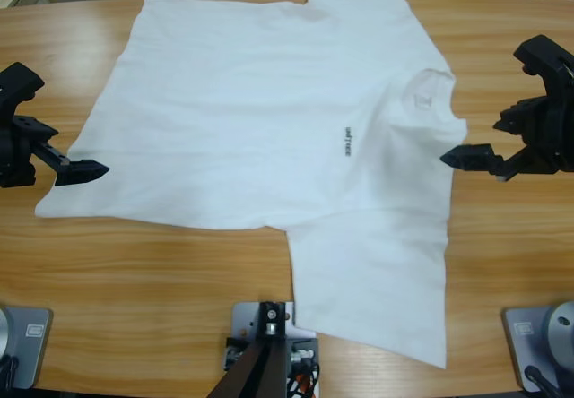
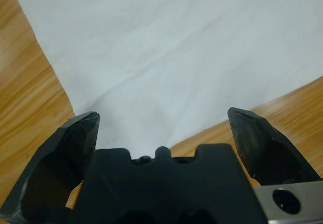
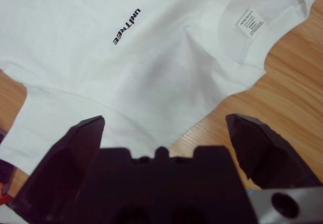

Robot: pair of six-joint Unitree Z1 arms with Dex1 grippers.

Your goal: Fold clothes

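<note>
You have the white T-shirt (image 1: 269, 111) lying flat and front-up on the wooden surface (image 1: 143, 299), spread across the middle and reaching to the far edge. Its collar (image 1: 435, 89) points to the right and its hem runs down the left side. One sleeve (image 1: 377, 281) extends toward the near edge, the other (image 1: 359, 12) toward the far edge. The small dark logo (image 1: 348, 142) sits on the chest, just left of the collar; in the right wrist view you can also see a white label (image 3: 251, 23) inside the neck.

Your left gripper (image 1: 85, 170) is at the left side of the surface, its tip at the near-left hem corner of the shirt. In the left wrist view (image 2: 161, 125) the jaws stand wide apart, with the shirt's edge between them and nothing gripped.

Your right gripper (image 1: 471, 158) is at the right side, its tip just beside the shoulder edge below the collar. In the right wrist view (image 3: 164, 125) its jaws are also spread wide and hold nothing, with the shirt's shoulder and bare wood showing between them.
</note>
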